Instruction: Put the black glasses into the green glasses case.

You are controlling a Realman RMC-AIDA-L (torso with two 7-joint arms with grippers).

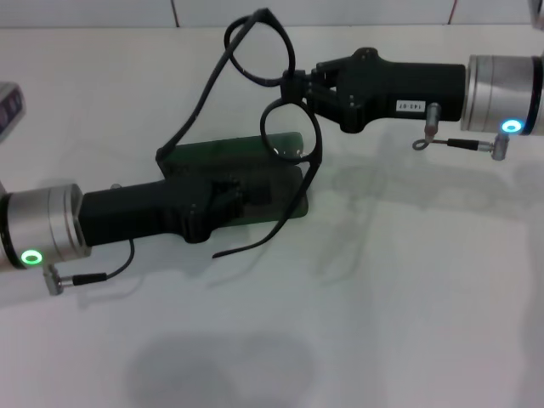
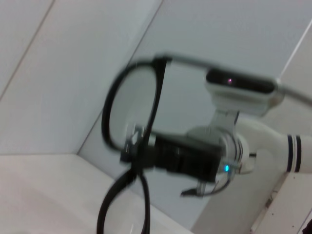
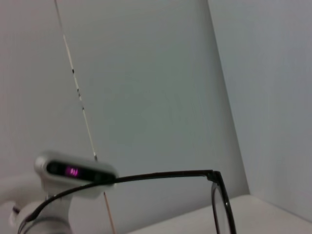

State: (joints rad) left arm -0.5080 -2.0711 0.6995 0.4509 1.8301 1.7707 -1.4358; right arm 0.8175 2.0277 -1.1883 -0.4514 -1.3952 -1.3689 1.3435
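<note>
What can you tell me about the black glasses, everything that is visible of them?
The black glasses have a thin dark frame, plastic by the look, with two rounded clear lenses and long slim curved arms, both unfolded. They are lifted off the table, held at the bridge between the lenses by the right end effector, which is shut on them. One lens is farther from the robot and one nearer; the nearer one hangs above the green case, and the arms trail toward the left end effector at the case.

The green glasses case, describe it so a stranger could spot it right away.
On the white table, look under the left gripper coming from the left. The green glasses case lies there, dark green, oblong and solid, unlike the thin black glasses held above it.
</note>
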